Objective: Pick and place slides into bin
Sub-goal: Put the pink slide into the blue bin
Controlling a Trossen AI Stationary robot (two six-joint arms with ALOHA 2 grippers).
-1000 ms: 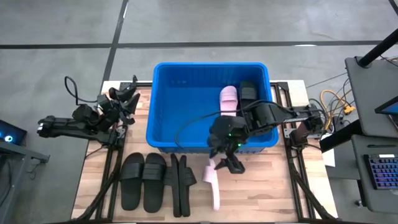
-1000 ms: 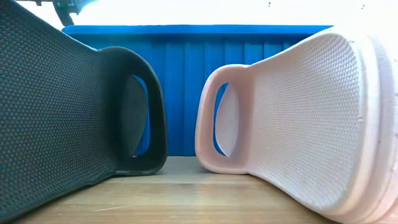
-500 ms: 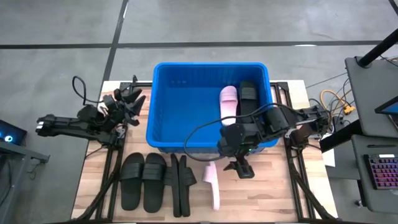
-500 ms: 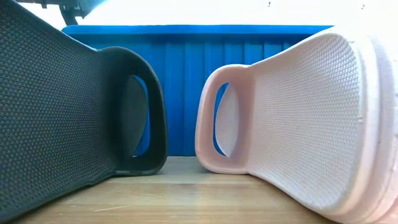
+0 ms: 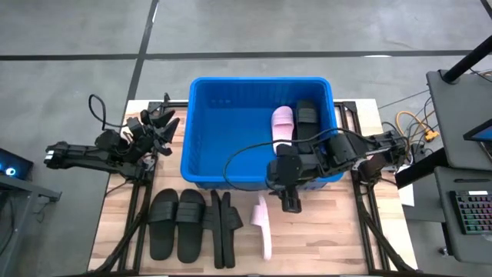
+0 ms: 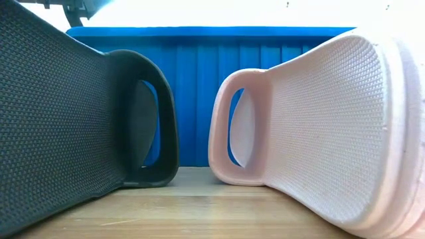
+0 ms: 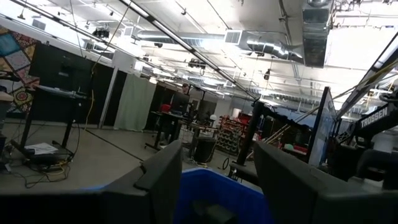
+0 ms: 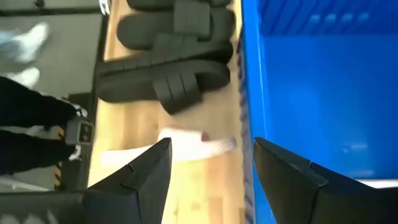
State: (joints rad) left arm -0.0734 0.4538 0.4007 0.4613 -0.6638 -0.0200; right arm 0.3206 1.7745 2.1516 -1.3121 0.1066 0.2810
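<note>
The blue bin (image 5: 231, 165) stands at the table's middle, with one pale pink slide (image 5: 282, 125) and one black slide (image 5: 306, 115) lying inside at its right. A second pink slide (image 5: 264, 225) lies on its side on the table just near the bin; it also shows in the low view (image 6: 312, 126) and the right wrist view (image 8: 186, 146). My right gripper (image 5: 288, 202) hovers open beside that slide's far end, against the bin's near wall (image 8: 249, 93). My left gripper (image 5: 159, 123) waits open left of the bin, whose rim shows in its view (image 7: 211, 193).
Two black slides (image 5: 164, 223) (image 5: 192, 223) lie flat at the near left, and more black slides (image 5: 223, 227) stand on edge beside them. One black slide (image 6: 80, 119) fills the low view's left. Bare wood shows right of the pink slide.
My right gripper has swung a little toward the table's right edge and then back toward the bin's near wall, staying open over the pink slide's far end. My left gripper has shifted slightly toward the bin. The slides have not moved.
</note>
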